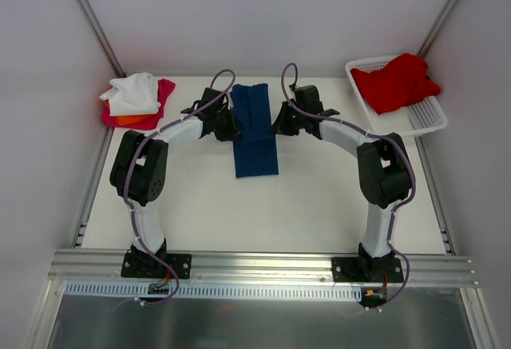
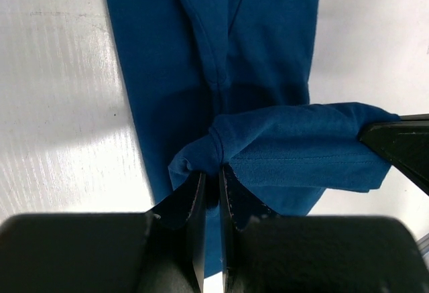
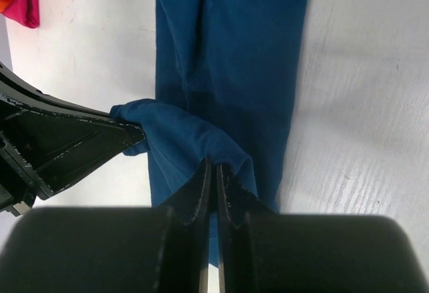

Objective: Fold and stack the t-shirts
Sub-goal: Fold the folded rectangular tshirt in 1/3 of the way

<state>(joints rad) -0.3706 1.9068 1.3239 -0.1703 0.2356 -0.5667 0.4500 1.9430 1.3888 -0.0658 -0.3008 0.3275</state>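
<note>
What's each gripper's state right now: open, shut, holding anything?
Left gripper: closed, pinching a bunched fold of the navy blue cloth t-shirt.
Right gripper: closed, pinching the same t-shirt's opposite side.

A white plastic lattice basket (image 1: 429, 114) sits on the white table (image 1: 303, 205), well off to the right of the jaws of the right gripper (image 1: 276, 128) and slightly farther back, at the far right corner, askew to the table's edge. In both wrist views the faintly streaked tabletop shows to either side of the jaws. Well nearer than the jaws, an aluminium rail (image 1: 263, 265) crosses the table's near edge, with a white slotted cable duct (image 1: 263, 291) just in front of it. Beyond the jaws, slanted metal posts (image 1: 92, 17) rise at the far corners against pale walls (image 1: 255, 13)
</note>
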